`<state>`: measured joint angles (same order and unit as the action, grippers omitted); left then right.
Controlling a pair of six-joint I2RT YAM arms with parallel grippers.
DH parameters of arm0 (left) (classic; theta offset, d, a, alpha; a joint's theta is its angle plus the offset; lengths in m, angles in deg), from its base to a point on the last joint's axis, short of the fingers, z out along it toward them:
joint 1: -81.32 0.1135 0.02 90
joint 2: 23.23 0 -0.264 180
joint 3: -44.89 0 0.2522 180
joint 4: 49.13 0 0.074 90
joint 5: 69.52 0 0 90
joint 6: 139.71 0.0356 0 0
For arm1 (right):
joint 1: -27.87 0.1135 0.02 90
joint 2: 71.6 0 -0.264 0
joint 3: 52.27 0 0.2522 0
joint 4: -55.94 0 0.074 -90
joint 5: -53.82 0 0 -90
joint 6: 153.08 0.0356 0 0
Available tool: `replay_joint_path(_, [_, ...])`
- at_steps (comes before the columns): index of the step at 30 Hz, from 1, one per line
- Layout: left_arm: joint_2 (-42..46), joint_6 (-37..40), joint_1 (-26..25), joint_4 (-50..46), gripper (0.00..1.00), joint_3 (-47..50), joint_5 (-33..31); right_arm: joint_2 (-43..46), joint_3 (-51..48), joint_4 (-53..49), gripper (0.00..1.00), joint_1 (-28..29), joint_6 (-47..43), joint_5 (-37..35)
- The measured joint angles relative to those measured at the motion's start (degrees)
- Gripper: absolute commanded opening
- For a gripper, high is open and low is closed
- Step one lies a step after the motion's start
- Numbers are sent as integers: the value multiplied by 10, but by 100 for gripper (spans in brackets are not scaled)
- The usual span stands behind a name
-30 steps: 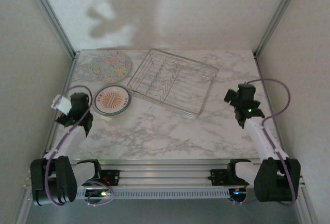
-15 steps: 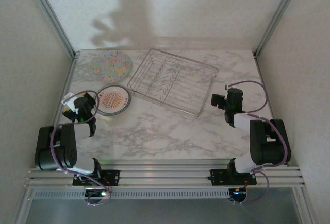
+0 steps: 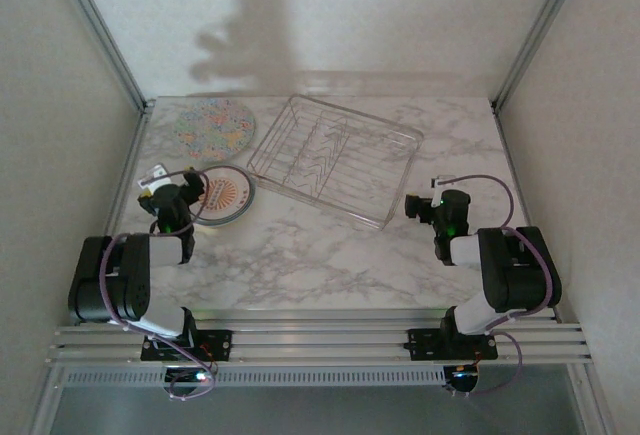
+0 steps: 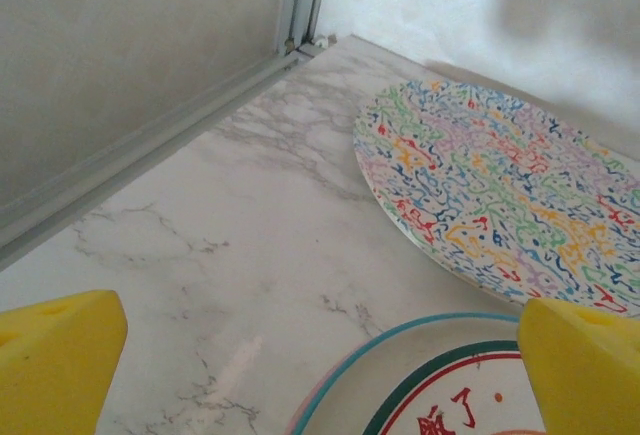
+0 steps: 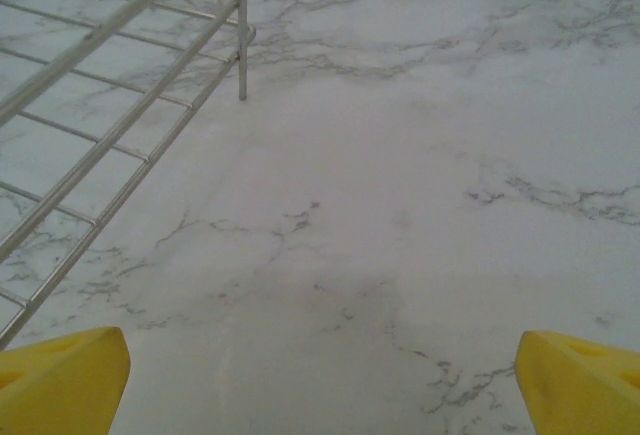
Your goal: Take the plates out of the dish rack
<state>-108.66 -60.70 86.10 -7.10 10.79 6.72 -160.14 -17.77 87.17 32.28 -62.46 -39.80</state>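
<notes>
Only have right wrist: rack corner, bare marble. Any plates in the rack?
Observer: None that I can see from the top view; the rack looks bare.
Operator: Where are the plates?
Observer: Patterned plate lies flat left of the rack; sunburst plate sits just nearer than it.
Operator: Left gripper?
Observer: Left gripper is open at the sunburst plate's left rim, holding nothing.

Front of table (image 3: pixel 330 255) free; dish rack (image 3: pixel 335 160) & plates (image 3: pixel 215 127) crowd rear-left.
</notes>
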Motion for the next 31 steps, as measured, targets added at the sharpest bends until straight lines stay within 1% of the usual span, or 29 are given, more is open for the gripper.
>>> replay_joint_path(3, [3, 17, -26, 66, 100, 50, -13, 0, 2, 17, 99, 0, 0, -9])
replay_joint_path(5, [2, 25, -37, 85, 99, 68, -18, 0, 2, 24, 99, 0, 0, -13])
replay_joint_path(11, [-1, 49, -46, 120, 100, 66, -25, 0, 3, 28, 99, 0, 0, -13])
replay_joint_path(14, [-19, 59, -51, 188, 100, 87, -26, 0, 3, 28, 99, 0, 0, -13])
replay_joint_path(16, [-25, 64, -56, 208, 100, 111, -28, 0, 3, 28, 99, 0, 0, -13])
replay_joint_path(18, [-29, 65, -57, 210, 99, 112, -28, 0, 3, 28, 99, 0, 0, -13])
replay_joint_path(23, [-29, 63, -38, 213, 100, 103, -21, 0, 3, 28, 99, 0, 0, -13])
replay_joint_path(31, [-29, 63, -38, 213, 99, 103, -19, 0, 4, 28, 99, 0, 0, -13])
